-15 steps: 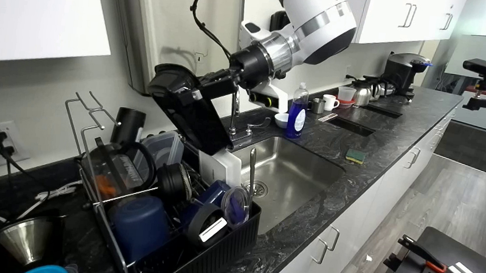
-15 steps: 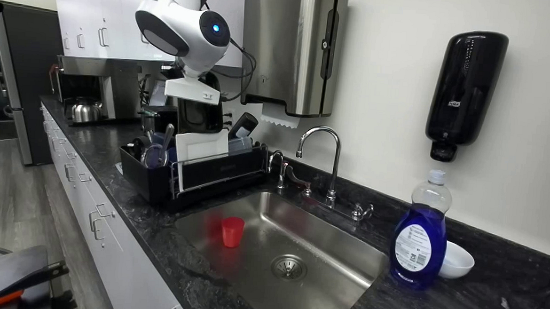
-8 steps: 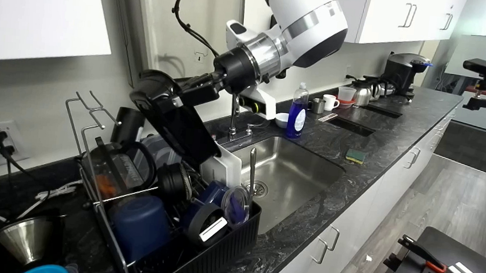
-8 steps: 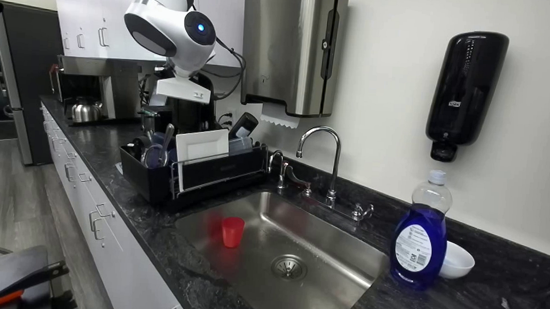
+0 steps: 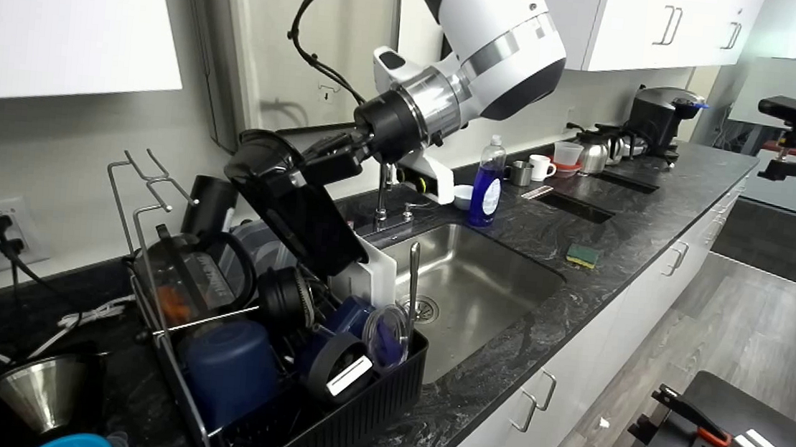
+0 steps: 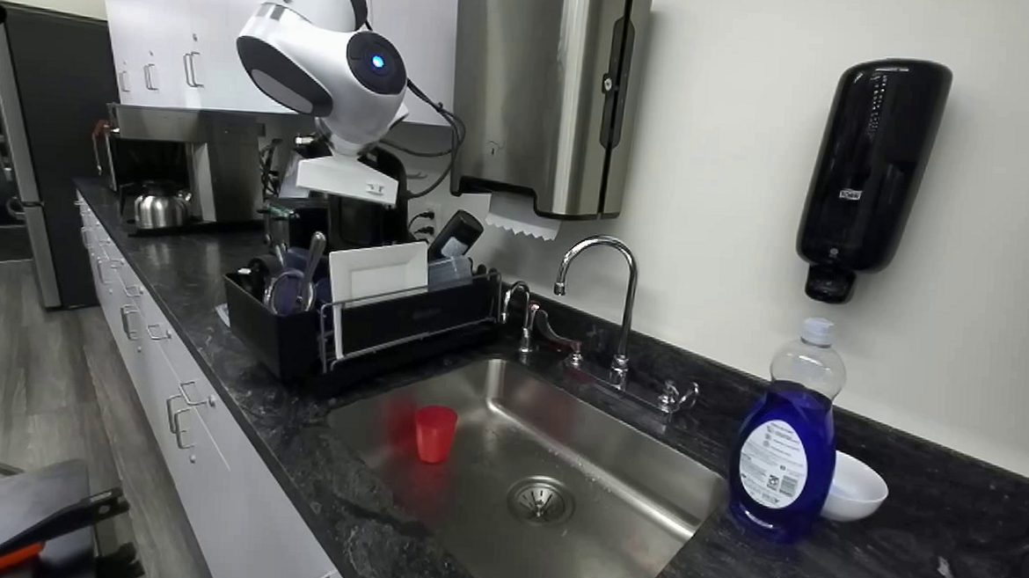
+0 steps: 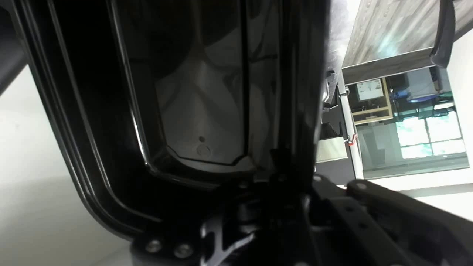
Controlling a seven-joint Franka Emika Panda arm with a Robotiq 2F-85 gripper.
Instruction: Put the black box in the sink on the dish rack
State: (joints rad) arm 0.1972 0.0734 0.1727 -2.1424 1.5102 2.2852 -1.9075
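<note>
the pincer is clenched on one wall of the black box, which hangs tilted above the dish rack, its low end toward the rack's side next to the sink. the rack looks crowded: a white plate stands at that side and a blue container sits inside it, farther from the sink. coming straight down could shove the plate over the rack's edge, since the box's low corner appears close to it; whether the two touch i cannot tell. if let go on top, the box would probably slide off for want of a free slot, and its glossy wall might swivel if the low end snags
</note>
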